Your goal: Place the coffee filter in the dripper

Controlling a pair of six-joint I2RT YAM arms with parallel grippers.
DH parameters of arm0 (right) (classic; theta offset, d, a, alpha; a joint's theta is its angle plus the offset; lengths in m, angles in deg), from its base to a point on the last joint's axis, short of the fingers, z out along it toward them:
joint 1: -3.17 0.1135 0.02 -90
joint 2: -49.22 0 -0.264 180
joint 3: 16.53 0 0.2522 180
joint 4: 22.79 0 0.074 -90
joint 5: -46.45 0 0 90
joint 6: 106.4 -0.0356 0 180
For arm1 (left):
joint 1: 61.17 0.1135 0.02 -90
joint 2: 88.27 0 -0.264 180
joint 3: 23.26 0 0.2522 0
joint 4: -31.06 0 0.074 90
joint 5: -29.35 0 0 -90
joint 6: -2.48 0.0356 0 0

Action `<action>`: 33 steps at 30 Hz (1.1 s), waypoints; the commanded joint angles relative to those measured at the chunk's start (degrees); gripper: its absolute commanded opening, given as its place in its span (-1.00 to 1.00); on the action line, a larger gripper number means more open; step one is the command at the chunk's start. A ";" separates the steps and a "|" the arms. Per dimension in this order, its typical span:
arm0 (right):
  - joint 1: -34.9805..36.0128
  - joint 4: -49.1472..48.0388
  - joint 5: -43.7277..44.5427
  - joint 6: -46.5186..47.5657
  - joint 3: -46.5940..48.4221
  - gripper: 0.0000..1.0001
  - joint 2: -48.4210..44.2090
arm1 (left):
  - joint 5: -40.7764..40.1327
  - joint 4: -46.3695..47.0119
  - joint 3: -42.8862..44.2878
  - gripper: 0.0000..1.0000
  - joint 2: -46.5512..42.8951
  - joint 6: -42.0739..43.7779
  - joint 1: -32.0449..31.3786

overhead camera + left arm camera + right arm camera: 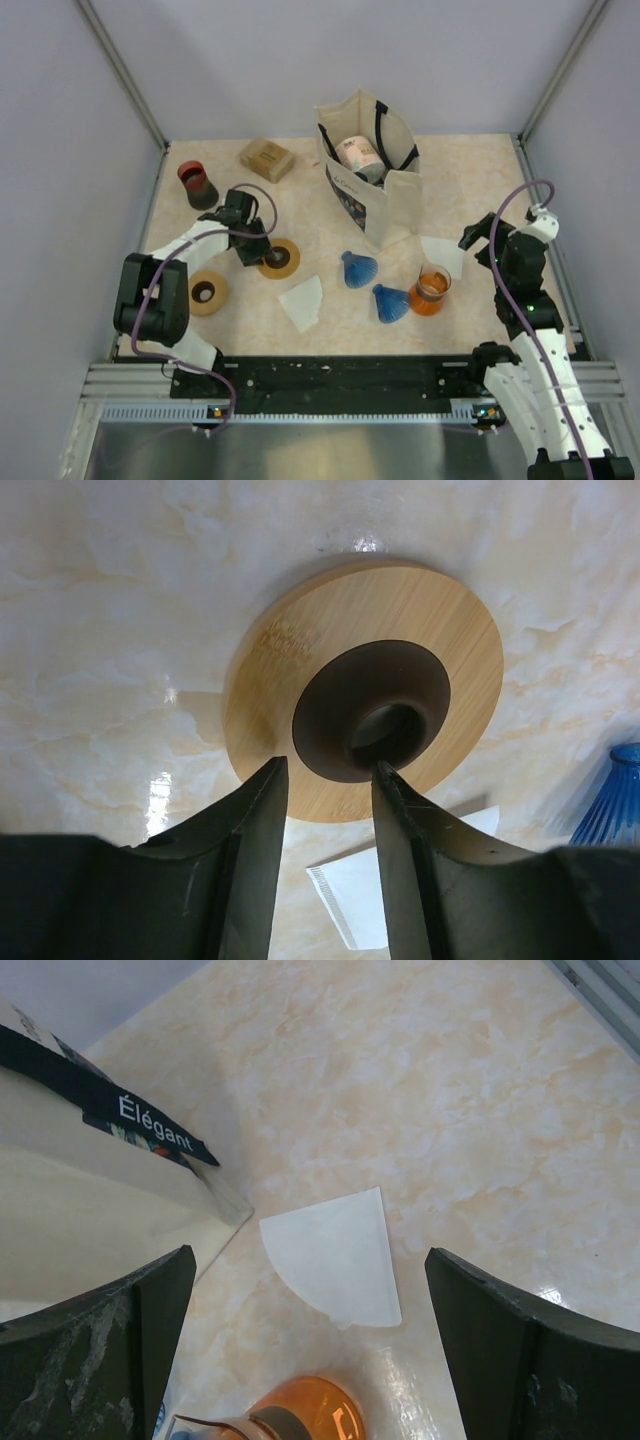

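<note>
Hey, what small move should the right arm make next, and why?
Probably lower the right gripper straight down toward the white paper filter. Its jaws stand wide open, and the filter lies flat right below them, beside the bag, not yet held.

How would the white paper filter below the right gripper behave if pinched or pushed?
The paper filter looks thin and lies flat on the table, so probably floppy, light and hard to get under. On that glossy surface a push would likely slide it, not lift it.
</note>
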 commanded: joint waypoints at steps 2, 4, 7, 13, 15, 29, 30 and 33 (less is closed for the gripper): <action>-0.48 -1.65 1.52 0.59 -0.12 0.98 -0.40 | -3.46 -1.48 3.72 -0.17 2.05 0.90 -1.54; -0.48 -1.74 1.51 0.67 -0.39 0.98 -0.32 | -4.69 -2.18 4.60 -0.24 2.75 1.08 -2.33; -0.39 -1.74 1.86 0.59 -0.65 0.98 -0.40 | -8.19 -3.94 6.01 -0.36 3.63 0.81 -3.56; -0.48 -1.74 1.25 0.67 -0.74 0.98 -0.40 | -10.50 -5.09 7.68 -0.49 5.21 0.72 -5.15; -0.39 -1.65 0.90 0.76 -0.74 0.98 -0.32 | -10.68 -5.09 8.21 -0.50 5.91 0.81 -5.59; -0.48 -11.13 -19.21 4.80 -1.70 0.98 -6.90 | -6.91 1.84 5.58 -1.00 -9.26 5.99 -5.85; -0.48 -12.45 -21.93 4.89 -1.71 0.98 -7.78 | -4.03 2.64 4.88 -1.00 -11.03 6.09 -5.85; -0.48 -22.17 -37.78 3.23 -2.49 0.94 -8.32 | 4.50 6.94 2.77 -1.00 -17.27 7.05 -5.94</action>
